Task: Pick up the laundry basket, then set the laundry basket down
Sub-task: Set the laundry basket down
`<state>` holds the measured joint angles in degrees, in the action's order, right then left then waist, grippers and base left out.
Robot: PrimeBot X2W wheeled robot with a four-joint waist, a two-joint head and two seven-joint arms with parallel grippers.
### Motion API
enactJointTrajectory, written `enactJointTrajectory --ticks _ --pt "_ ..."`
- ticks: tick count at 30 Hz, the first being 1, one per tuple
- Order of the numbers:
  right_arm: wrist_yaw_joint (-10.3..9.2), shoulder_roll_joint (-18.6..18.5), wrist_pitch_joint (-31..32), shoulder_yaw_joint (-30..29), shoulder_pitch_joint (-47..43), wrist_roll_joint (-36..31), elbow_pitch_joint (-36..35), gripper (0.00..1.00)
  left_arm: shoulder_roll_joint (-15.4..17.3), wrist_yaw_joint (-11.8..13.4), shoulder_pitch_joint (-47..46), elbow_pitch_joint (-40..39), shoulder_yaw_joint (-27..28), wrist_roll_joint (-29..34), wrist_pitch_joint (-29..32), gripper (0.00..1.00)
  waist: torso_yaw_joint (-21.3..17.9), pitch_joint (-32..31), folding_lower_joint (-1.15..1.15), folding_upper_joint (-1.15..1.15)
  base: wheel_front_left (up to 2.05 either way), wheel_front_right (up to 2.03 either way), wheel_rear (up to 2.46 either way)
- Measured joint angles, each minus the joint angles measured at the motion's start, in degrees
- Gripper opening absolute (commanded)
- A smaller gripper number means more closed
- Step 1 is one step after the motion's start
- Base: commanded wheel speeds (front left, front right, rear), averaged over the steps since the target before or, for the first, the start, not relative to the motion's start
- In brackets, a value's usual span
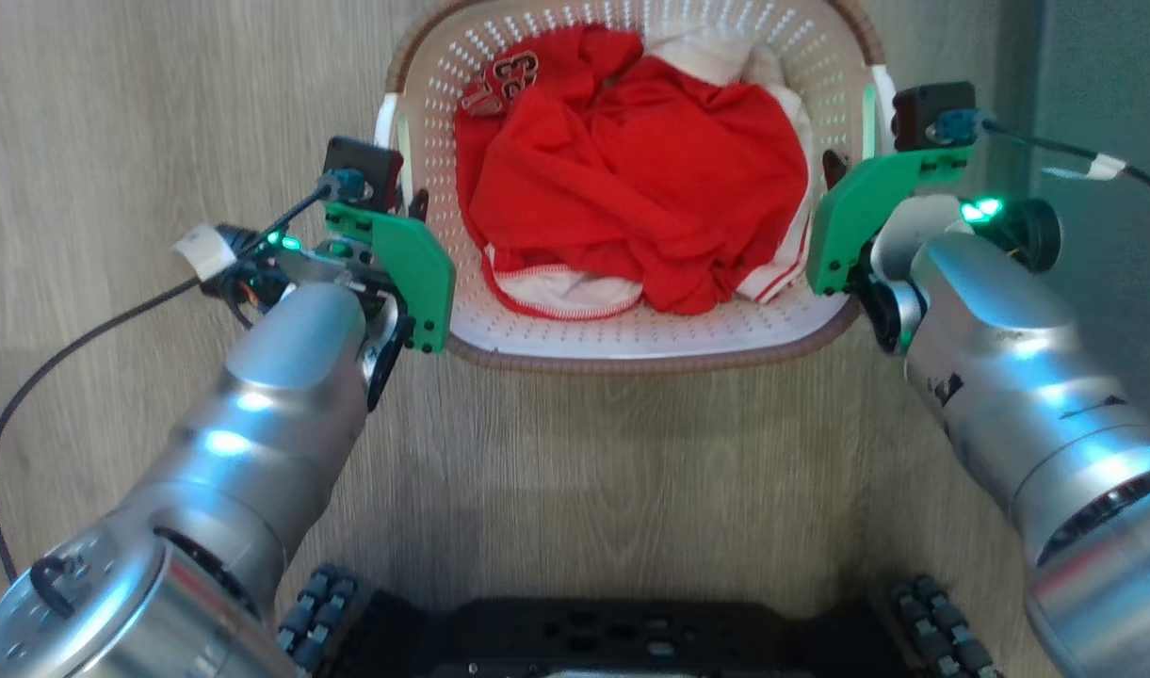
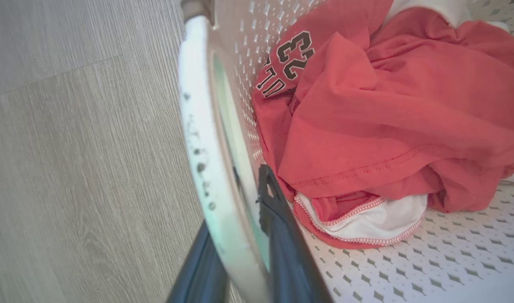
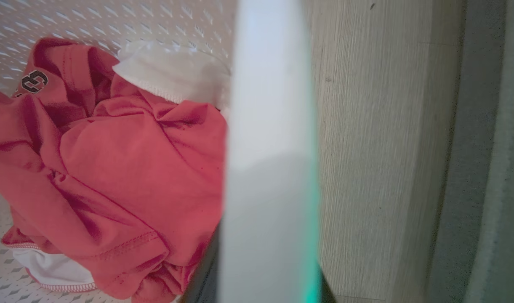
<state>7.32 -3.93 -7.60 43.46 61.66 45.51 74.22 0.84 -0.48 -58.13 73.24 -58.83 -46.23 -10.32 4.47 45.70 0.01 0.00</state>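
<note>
- The left end effector (image 1: 402, 200), two long dark fingers under a green bracket, sits at the left side of the small cream-white perforated plastic laundry basket (image 1: 650, 328).
- In the left wrist view one finger runs outside the white left side handle (image 2: 200, 139) and the other inside the basket wall. Both lie against the handle, so the end effector looks clamped on it.
- The laundry basket lies straight ahead of the robot, midway between the two arms and over the pale wood-look floor (image 1: 575, 452). Whether it rests on the floor or hangs just above it cannot be told.
- A crumpled red shirt with white-trimmed clothes (image 1: 631, 179) fills the middle of the basket, away from both handles.
- The line from handle to handle runs left to right across the robot. Each arm meets its own handle from its own side, and neither is nearer than the other.
- The right end effector (image 1: 852, 171) sits at the white right side handle (image 1: 882, 99). In the right wrist view dark fingers hug the handle on both sides, apparently clamped too.
- Judgement: the coming move depends on both arms travelling level and together, or the basket will tip along that line.
</note>
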Motion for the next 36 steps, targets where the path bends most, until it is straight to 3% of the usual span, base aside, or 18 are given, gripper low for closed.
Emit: enactJointTrajectory --ticks 7,23,32,34,35,36 --pt "0.01 0.1 -0.1 -6.3 0.6 -6.2 -0.1 0.00 -0.2 0.1 -1.7 0.0 -0.4 0.4 -1.0 0.00 0.5 4.8 0.00 0.00 0.00 0.00 0.00" --pt "0.03 0.7 -0.1 -17.7 1.6 -18.6 -0.2 0.00 -0.5 0.6 -3.4 -0.1 -1.5 0.3 -1.8 0.00 0.4 7.6 -0.02 0.00 0.00 0.00 0.00" --pt "0.03 0.7 -0.1 -20.2 1.6 -21.3 -0.1 0.00 -0.6 1.0 -3.4 -0.7 -1.9 -0.4 -1.6 0.00 1.0 8.1 -0.01 0.00 0.00 0.00 0.00" --pt "0.03 0.7 -0.1 -20.2 1.5 -21.5 -0.1 0.13 -0.5 1.1 -3.4 -0.7 -1.9 -0.8 -1.3 0.00 1.0 8.1 -0.02 0.01 0.00 0.00 0.00" --pt "0.03 0.7 -0.1 -20.2 1.5 -21.7 0.0 0.23 -0.5 1.1 -3.4 -0.7 -1.9 -0.9 -1.3 0.21 1.0 8.1 -0.01 0.00 0.00 0.00 0.00" --pt "0.03 0.7 -0.1 -20.1 1.5 -21.8 0.0 0.33 -0.5 1.1 -3.4 -0.8 -1.9 -0.9 -1.2 0.34 1.1 8.1 -0.01 0.00 0.00 0.00 0.00"
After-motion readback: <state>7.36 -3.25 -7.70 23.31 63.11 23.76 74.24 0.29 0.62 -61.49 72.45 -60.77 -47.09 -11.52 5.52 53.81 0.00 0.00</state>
